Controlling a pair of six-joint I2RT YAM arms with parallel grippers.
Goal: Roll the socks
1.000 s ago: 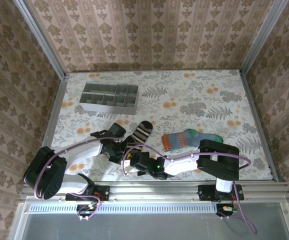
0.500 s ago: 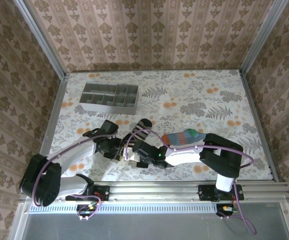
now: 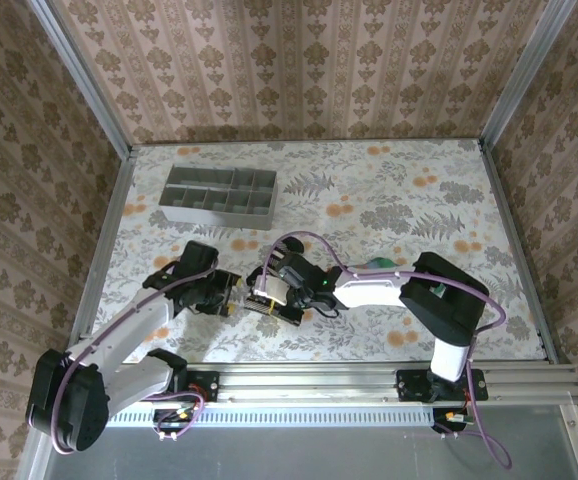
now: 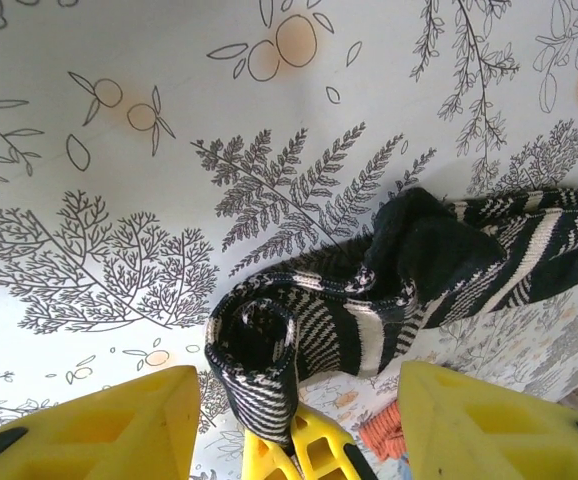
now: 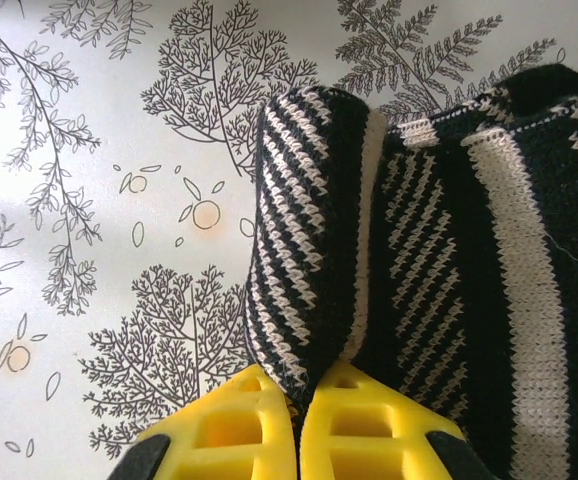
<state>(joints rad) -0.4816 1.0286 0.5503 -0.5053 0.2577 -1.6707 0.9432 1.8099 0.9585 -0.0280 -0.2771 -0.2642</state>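
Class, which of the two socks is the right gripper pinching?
The black-and-cream striped sock, clamped in the right gripper; the teal sock lies free.

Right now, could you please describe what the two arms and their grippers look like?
Both the left arm and right arm have white links joined by black housings, with a purple cable looping along each. The left gripper and right gripper carry chunky bright yellow plastic fingers on black mounts.

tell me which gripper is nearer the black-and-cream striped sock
Right. The right gripper is shut on the black-and-cream striped sock at its fold; the left gripper stands part open off to the sock's left, not touching.
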